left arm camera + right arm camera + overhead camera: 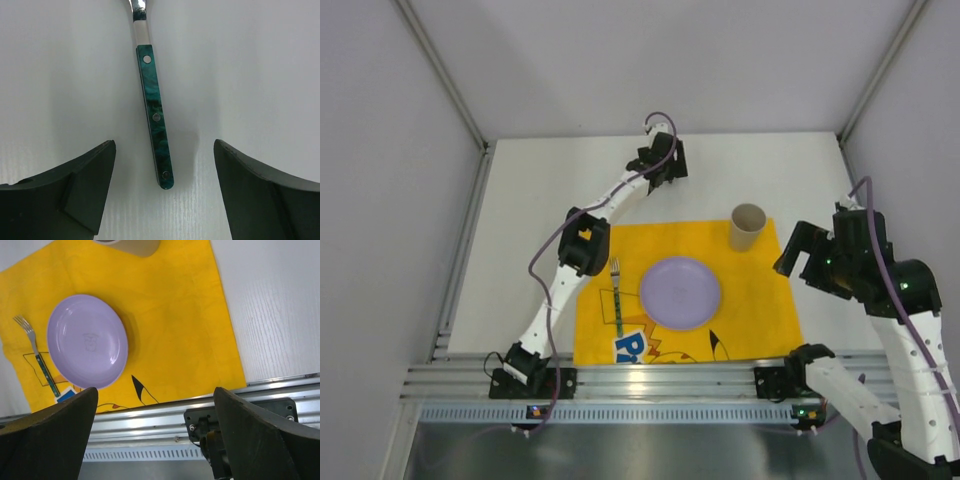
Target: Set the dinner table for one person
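The white dinner table (530,230) carries a yellow cartoon-print mat (760,300). On the mat lie a purple plate (680,292), a green-handled fork (617,296) left of it, and a beige cup (748,228) at the far right corner. My left gripper (660,162) is stretched to the far side of the table. In the left wrist view it (164,145) is open, low over a second green-handled utensil (154,105) lying flat between its jaws; the utensil's head is out of view. My right gripper (807,258) is open and empty, raised over the mat's right edge (155,390).
The right wrist view shows the plate (87,342), fork (35,355), cup base (130,245) and the metal rail (150,420) at the near edge. White enclosure walls (400,200) stand on the left, right and back.
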You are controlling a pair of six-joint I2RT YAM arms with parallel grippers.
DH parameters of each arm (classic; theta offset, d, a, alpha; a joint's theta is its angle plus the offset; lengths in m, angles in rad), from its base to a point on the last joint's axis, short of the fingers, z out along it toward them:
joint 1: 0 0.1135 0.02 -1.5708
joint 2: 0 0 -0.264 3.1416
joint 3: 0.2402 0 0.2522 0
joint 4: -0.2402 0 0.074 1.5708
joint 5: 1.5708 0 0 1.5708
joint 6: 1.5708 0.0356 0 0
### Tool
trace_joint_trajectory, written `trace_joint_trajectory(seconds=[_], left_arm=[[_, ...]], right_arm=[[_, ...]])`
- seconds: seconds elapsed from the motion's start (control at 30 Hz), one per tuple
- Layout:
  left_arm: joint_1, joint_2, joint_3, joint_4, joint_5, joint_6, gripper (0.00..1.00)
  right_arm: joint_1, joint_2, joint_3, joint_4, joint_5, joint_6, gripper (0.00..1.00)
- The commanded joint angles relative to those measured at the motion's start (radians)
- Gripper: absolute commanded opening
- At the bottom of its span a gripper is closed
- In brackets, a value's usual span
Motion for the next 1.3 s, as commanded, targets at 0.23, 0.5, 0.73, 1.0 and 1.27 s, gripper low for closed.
trace_joint_trajectory(seconds=[0.23, 0.5, 0.73, 1.0, 1.27], left_arm=[[0.044, 0.066, 0.048, -0.152, -0.031, -0.113, 0.38], [-0.006, 0.091, 0.088, -0.331, -0.187, 0.256, 0.17], [0.02, 0.054, 0.006, -0.394, -0.144, 0.28, 0.25], [0.025, 0.003, -0.097, -0.475, -0.092, 0.263, 0.08], [0.101, -0.145, -0.249, -0.404, 0.188, 0.139, 0.0]], right_arm=[[0.002, 0.094, 0.044, -0.016, 0.035, 0.023, 1.0], [0.002, 0.167, 0.019, 0.076, -0.017, -0.014, 1.0], [0.002, 0.226, 0.022, 0.14, -0.088, -0.054, 1.0], [0.002, 0.205, 0.008, 0.139, -0.074, -0.089, 1.0], [0.002, 0.194, 0.016, 0.156, -0.085, -0.127, 1.0]])
